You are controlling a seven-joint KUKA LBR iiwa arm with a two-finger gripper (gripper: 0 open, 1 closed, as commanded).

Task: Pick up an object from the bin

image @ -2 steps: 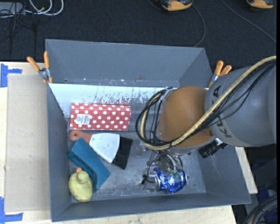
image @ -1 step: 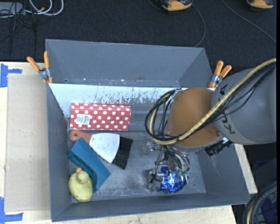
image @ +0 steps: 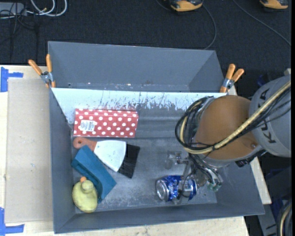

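Orange wrist cover (image: 226, 127) looms largest and hides most of the end effector (image: 194, 178) below it, so whether that is apart or together cannot be told. The grey bin (image: 137, 73) has bare floor at its centre. A red white-dotted box (image: 105, 123) lies at 10 o'clock, with a white black-bristled brush (image: 115, 155) and a teal cloth (image: 91, 171) at 8. A crushed blue-silver can (image: 173, 188) sits at 5 o'clock beside the end effector, contact unclear. A yellow duck (image: 84, 196) sits at 7.

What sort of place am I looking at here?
Likely a robotics lab: a robot arm reaches into a grey metal bin of odd items, like a crushed can and a polka-dot box.
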